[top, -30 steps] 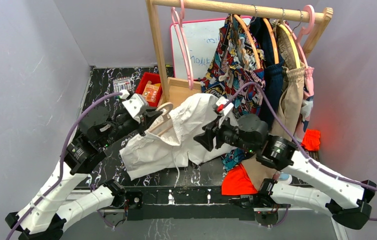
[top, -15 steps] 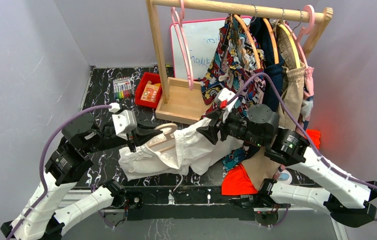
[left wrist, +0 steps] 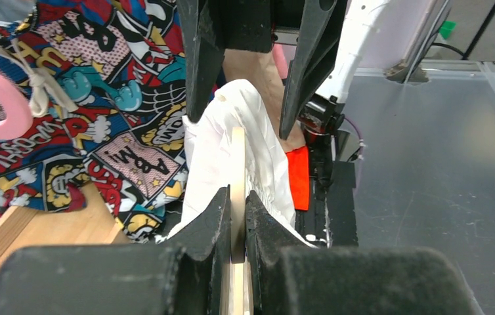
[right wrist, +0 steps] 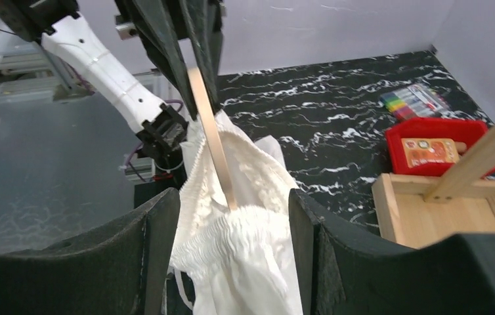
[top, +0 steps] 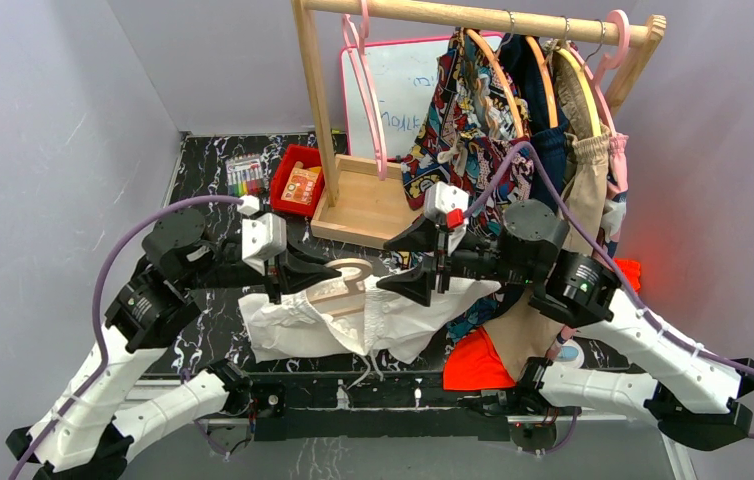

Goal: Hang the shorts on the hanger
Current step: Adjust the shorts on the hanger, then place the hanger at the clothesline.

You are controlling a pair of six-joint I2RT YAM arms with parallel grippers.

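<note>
The cream hanger [top: 351, 276] lies tilted over the table, its curved hook clamped between the jaws of my shut left gripper [top: 315, 275] [left wrist: 238, 200]. The white shorts [top: 353, 322] are draped on it and sag onto the table. Their gathered waistband [right wrist: 248, 246] sits around the hanger's arm [right wrist: 211, 134]. My right gripper [top: 385, 265] [right wrist: 232, 246] faces the left one from the right. Its jaws stand open on either side of the waistband without pinching it. The hanger's far end is hidden under the cloth.
A wooden clothes rack [top: 318, 110] stands behind, carrying a comic-print garment [top: 473, 110], tan shorts [top: 578, 200] and a pink hanger [top: 363, 90]. Its tray base [top: 363, 205], a red box [top: 298, 180] and markers [top: 244, 176] lie nearby. A red-orange cloth [top: 475, 365] lies front right.
The hanger is still held in mid-air over the table. My right gripper's jaws have spread wider and let the cloth go. My left arm has shifted with the hanger.
</note>
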